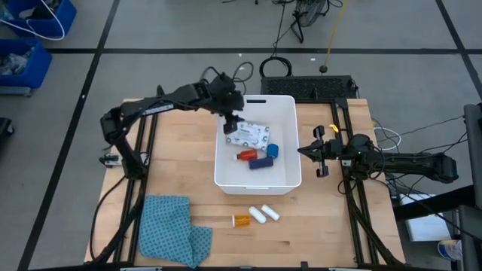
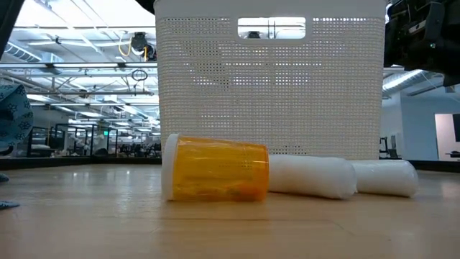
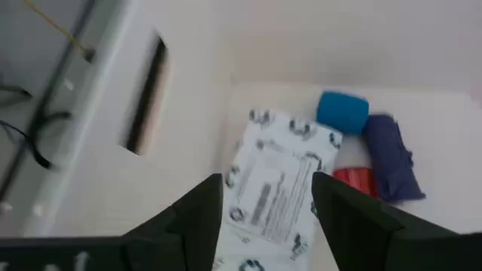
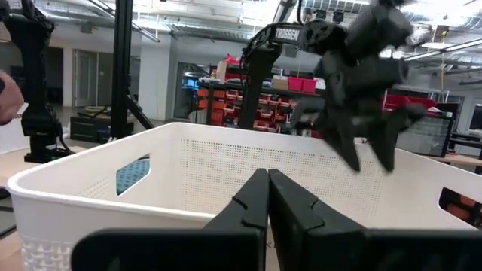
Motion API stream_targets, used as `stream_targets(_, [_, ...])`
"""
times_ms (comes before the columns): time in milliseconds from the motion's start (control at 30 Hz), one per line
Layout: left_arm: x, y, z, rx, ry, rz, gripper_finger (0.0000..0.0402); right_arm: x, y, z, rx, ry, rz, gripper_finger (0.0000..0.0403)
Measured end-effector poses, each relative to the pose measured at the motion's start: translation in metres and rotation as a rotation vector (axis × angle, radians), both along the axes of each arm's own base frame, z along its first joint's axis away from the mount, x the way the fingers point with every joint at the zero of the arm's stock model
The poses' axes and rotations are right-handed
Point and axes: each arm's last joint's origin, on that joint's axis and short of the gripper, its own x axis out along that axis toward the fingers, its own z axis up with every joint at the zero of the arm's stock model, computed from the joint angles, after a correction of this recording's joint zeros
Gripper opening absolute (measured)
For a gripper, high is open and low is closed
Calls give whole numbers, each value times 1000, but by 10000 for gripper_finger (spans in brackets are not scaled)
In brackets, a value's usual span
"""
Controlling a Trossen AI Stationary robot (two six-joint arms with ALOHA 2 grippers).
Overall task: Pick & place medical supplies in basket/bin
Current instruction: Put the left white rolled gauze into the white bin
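Over the perforated white plastic tub (image 1: 257, 181), the left hand (image 1: 229, 125) hangs with fingers apart above a flat printed packet (image 1: 249, 135), while the right hand (image 1: 306, 151), fingers together, waits beside the rim.

In the left wrist view the white printed packet (image 3: 275, 188) runs off the picture's edge behind the dark fingers (image 3: 199, 218), and the red bottle (image 3: 354, 179) shows only partly beside the dark blue strip (image 3: 392, 158).
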Motion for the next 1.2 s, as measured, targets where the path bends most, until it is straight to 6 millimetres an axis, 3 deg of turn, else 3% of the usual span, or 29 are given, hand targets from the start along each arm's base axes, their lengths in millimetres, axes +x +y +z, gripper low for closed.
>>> stream_targets(200, [-18,-25,46,105,-149,-176,194,0,0,0,0,-2,0,0])
stream_targets(300, [-33,-45,75,152,-258,-248,137,0,0,0,0,0,0,0])
stream_targets(433, [-55,-64,101,178,-334,-306,31,0,0,-1,7,7,1,0])
stream_targets(567, [-79,-75,117,165,-372,-340,12,0,0,-1,10,10,2,0])
stream_targets(667, [-92,-82,111,210,-356,-301,4,0,0,-1,10,10,2,0])
stream_targets(800, [-110,-87,85,265,-398,-208,3,0,0,-1,10,11,4,0])
stream_targets(1033, [-148,-96,18,185,-679,-182,2,0,0,-2,24,18,6,0])
stream_targets(1200, [-157,-96,-29,142,-652,-140,1,0,0,-2,14,17,3,0])
